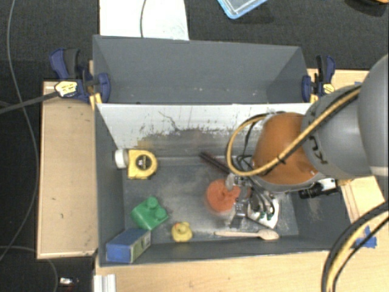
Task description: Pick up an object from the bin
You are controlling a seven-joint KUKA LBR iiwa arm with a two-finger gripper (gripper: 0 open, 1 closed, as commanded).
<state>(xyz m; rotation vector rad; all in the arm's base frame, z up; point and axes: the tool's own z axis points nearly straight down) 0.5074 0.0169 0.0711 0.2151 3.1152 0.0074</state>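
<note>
Hand (242, 210) just beside a round orange thing (216, 197) mid-bin; its grip cannot be told

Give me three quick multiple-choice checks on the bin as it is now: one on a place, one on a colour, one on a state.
1. Where in the bin does the blue box lie?
A) the view's lower left corner
B) the upper right corner
C) the middle

2. What colour is the studded toy block?
A) red
B) green
C) white

3. How does the pale wooden stick lie?
A) standing upright
B) lying flat
C) leaning on a wall

Key:
1 A, it is tucked into the lower left corner.
2 B, it is plainly green.
3 B, it lies flat just below the gripper in the view.
</note>
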